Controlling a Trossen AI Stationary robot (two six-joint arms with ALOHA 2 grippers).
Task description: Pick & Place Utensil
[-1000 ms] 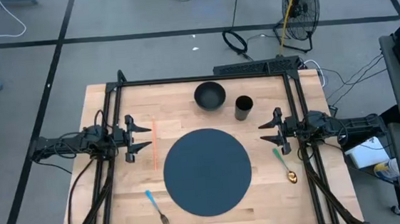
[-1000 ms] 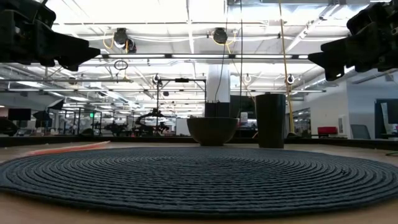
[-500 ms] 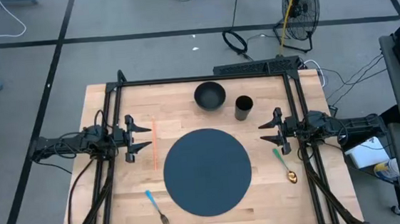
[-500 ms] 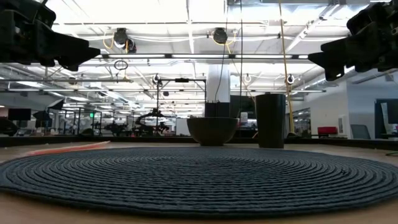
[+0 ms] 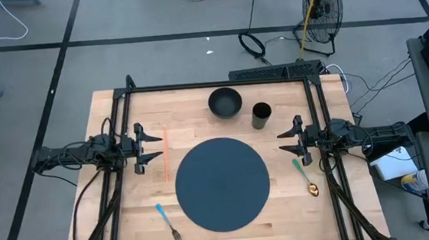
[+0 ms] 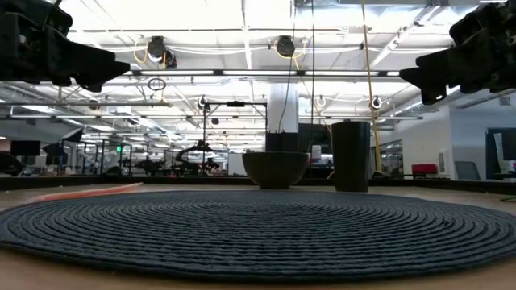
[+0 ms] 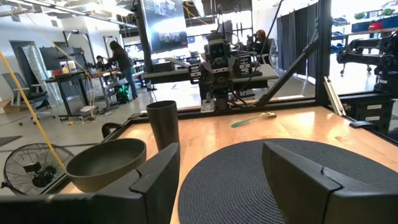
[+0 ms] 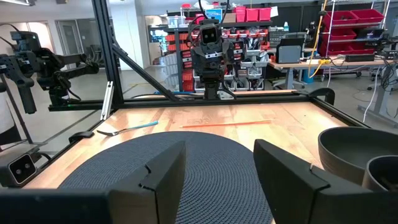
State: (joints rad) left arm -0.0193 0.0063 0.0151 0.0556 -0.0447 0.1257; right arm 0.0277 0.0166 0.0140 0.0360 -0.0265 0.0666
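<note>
A light wooden bench [image 5: 130, 211] carries a round dark woven placemat [image 5: 222, 184] at its centre. Beyond the mat stand a dark round bowl [image 5: 225, 102] and, just beside it, a dark upright cylindrical cup [image 5: 261, 115]; the two are close but apart. A thin orange straw-like stick [image 5: 165, 156] lies on the wood just left of the mat. A fork with a blue handle and metal tines [image 5: 168, 222] lies near the front-left edge of the mat, on bare wood. A spoon with a green handle and a gold bowl [image 5: 306, 177] lies on the wood to the right of the mat, its gold end toward the front.

The left hand [image 5: 152, 149] hovers over the left side of the bench, near the orange stick, its fingers spread and holding nothing. The right hand [image 5: 287, 142] hovers over the right side, close to the green end of the spoon, fingers likewise spread and empty. Both hands face each other across the mat and sit above the surface in the low view.
</note>
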